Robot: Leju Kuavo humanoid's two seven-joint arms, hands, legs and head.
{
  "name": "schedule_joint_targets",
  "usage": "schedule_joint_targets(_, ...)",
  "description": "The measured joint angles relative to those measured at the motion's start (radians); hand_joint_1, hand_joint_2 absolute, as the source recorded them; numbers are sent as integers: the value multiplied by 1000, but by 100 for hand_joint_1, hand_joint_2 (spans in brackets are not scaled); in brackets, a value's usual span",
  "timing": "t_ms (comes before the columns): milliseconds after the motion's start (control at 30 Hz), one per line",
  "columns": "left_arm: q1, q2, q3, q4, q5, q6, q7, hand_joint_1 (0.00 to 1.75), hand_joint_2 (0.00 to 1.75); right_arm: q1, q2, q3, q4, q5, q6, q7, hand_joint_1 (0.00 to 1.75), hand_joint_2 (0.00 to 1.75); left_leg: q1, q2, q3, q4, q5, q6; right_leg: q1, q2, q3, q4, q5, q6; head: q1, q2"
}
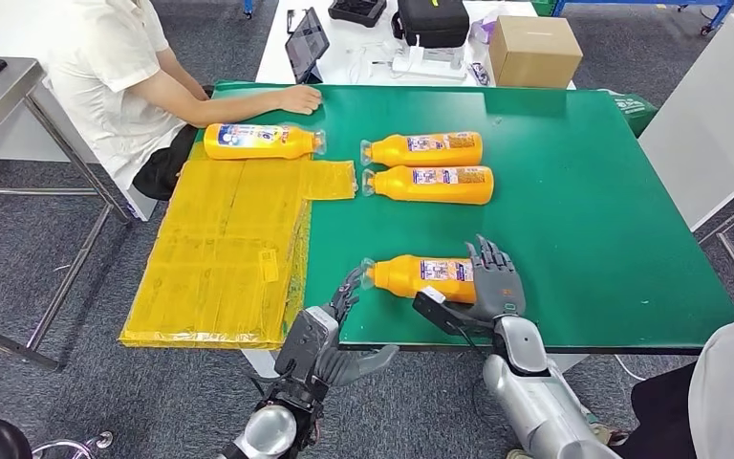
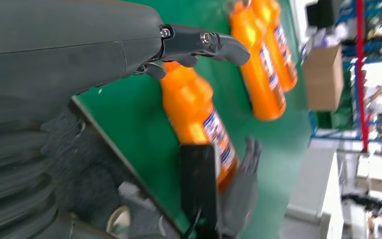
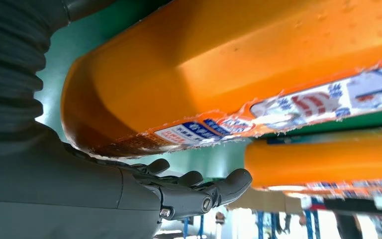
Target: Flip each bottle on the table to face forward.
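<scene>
We see the nearest orange bottle (image 1: 422,277) lying on its side near the front edge of the green worktop (image 1: 583,220), cap pointing left. Our right hand (image 1: 493,279) cups its base with fingers spread against it; our left hand (image 1: 344,296) reaches its neck, fingers apart. Two more bottles (image 1: 430,167) lie side by side beyond, and a fourth bottle (image 1: 260,142) lies on the yellow sheet (image 1: 220,258).

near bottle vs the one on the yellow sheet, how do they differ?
The near bottle lies on the bare green table by its front edge; the far bottle lies at the yellow sheet's far end. The near bottle has the left hand at its neck and the right hand at its base; the far bottle is untouched. Both are orange, labelled, lying down, necks pointing opposite ways.
</scene>
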State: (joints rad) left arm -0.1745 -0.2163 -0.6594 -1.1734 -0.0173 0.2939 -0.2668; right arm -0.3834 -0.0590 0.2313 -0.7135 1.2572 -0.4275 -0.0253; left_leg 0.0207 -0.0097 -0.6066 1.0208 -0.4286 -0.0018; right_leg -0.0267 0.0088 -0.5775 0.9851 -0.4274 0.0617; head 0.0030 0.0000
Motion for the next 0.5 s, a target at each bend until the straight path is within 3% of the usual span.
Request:
schedule_joint_targets(133,-4,0,3,-2,-9,-17,18,0,175,-11,-21,46,-18,-6,54,21,1,175,0,-1,4,0,0,1,0,0,2,0,0,0,0,0)
schedule_joint_targets(267,-7,0,5,-6,-13,-26,21,0,175,-17,-36,80,-22,-27,73,3,173,175,0,0,3,0,2,2,0,0,9,0,2,1,0,0)
schedule_joint_targets(500,-16,-2,6,-14,4,-34,21,0,175,-30,-55,114,-19,-92,130,-47,175,175,0,0,3,0,2,2,0,0,10,0,2,2,0,0)
